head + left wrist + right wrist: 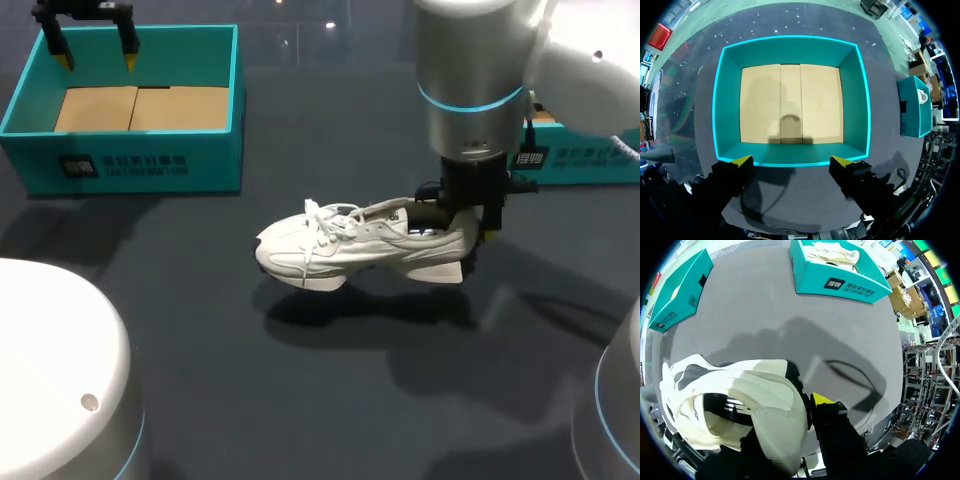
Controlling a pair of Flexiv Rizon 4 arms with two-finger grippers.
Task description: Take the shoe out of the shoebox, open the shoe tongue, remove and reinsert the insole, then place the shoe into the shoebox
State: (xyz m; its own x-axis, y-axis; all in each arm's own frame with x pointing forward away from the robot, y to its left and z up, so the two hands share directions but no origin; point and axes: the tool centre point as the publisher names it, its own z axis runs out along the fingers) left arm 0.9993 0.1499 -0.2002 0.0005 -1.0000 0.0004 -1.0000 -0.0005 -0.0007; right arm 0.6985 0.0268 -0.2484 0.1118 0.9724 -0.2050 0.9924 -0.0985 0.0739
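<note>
The right end effector (pixel 468 222) is clamped on the heel of the shoe (pixel 360 245). One yellow-tipped finger (pixel 823 400) is seen against the outside of the heel collar, and the other is hidden inside the opening. The white shoe is held level above the tabletop (pixel 200 350), near its middle, with the toe pointed toward the robot's left and the sole downward. A shadow is cast on the dark surface beneath it. The laces (pixel 325 222) are seen tied over the tongue, and the dark inside of the shoe is shown in the right wrist view. The left end effector (pixel 97 60) is held open, with nothing between its fingers, above the near wall of the teal shoebox (pixel 120 160) at the far left of the tabletop. Only a tan cardboard floor (pixel 140 108) is seen inside that shoebox, which is well apart from the shoe. A second box (pixel 840 282) of the same teal is set at the far right behind the right arm, and a second shoe (pixel 835 252), also white, is seen lying in it.
</note>
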